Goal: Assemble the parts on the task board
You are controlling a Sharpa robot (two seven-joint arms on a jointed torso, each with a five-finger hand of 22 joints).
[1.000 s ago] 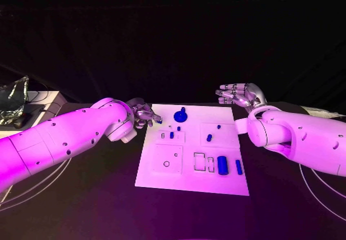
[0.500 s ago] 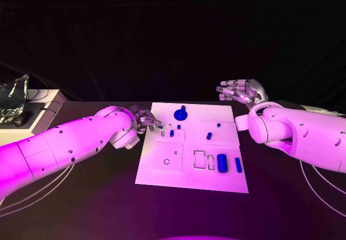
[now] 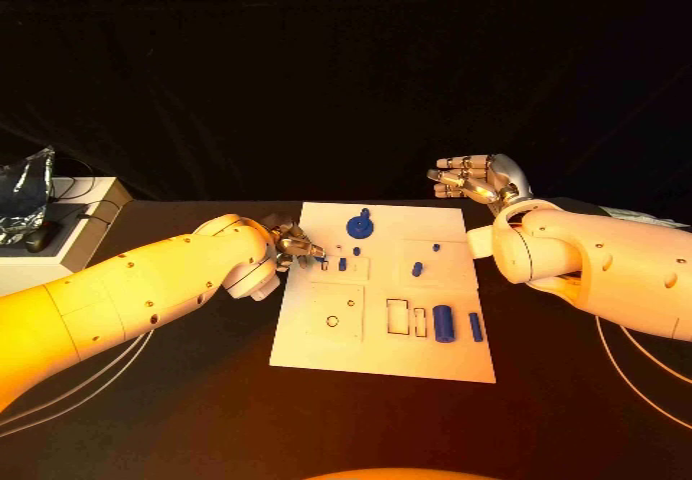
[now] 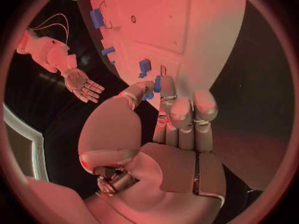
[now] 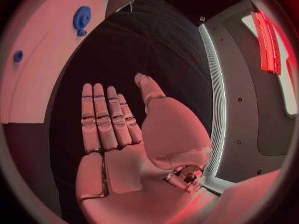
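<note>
Pinching a small blue part [image 4: 157, 83] between thumb and fingertip, the left hand [image 3: 296, 244] hovers at the board [image 3: 378, 345]'s left edge; a slight tilt could jam or drop it. The right hand [image 3: 476, 180] hangs released, well apart.

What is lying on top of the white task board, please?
On the task board lie small blue parts: a round piece at the far end and two long bars near the right edge. The left robot hand covers part of the board's left edge.
</note>
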